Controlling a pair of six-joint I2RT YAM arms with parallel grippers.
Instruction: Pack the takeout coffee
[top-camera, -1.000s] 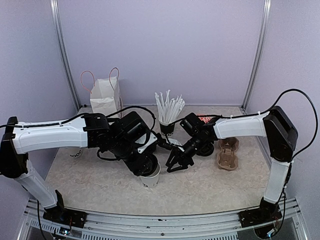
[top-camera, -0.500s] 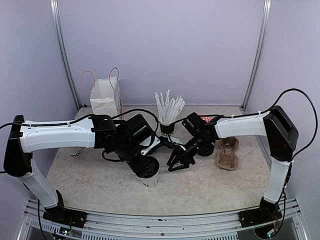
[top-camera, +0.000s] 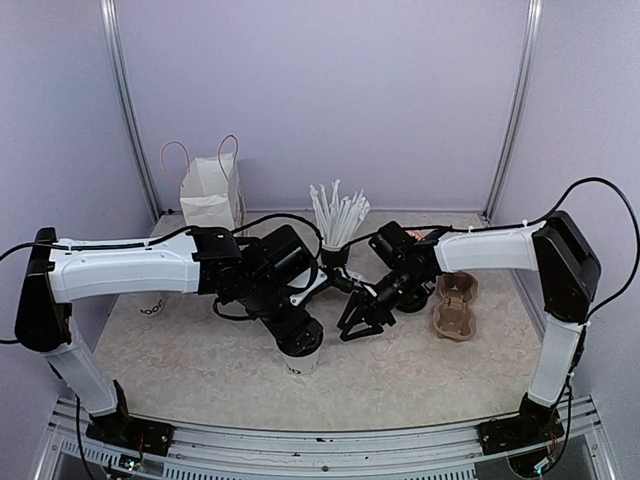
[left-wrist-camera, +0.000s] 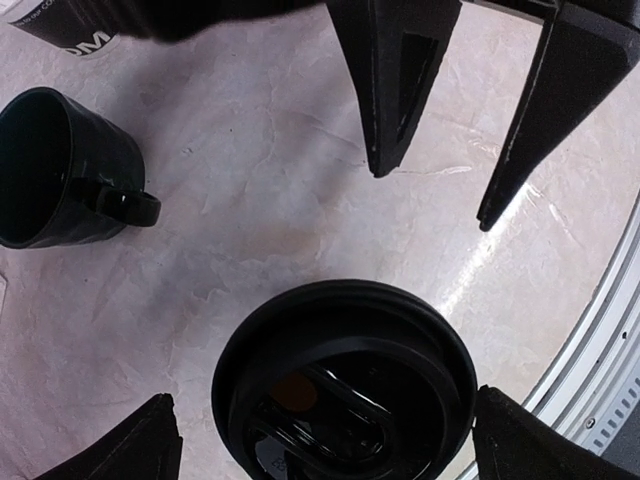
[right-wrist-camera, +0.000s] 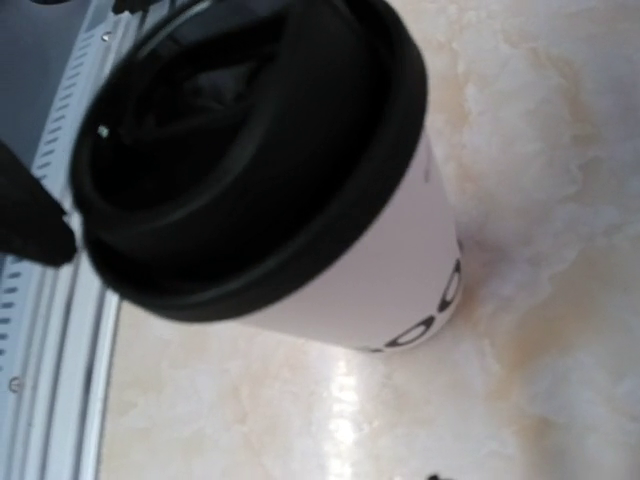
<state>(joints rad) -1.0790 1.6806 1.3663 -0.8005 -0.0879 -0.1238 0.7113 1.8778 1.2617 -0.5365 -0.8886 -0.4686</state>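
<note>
The lidded cup (top-camera: 303, 360) stands upright on the tabletop (top-camera: 420, 372), directly beneath your left pincer (left-wrist-camera: 325, 400), whose open jaws straddle the lid (left-wrist-camera: 345, 385). Your right pincer (top-camera: 358, 332), likewise open, hovers just beside the cup.

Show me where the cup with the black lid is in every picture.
Top view: the cup stands near the front, in the middle.
Left wrist view: the cup is at bottom centre, seen from above.
Right wrist view: the cup fills the upper left, tilted.
Shared landmark: the silver rail beside it.
</note>
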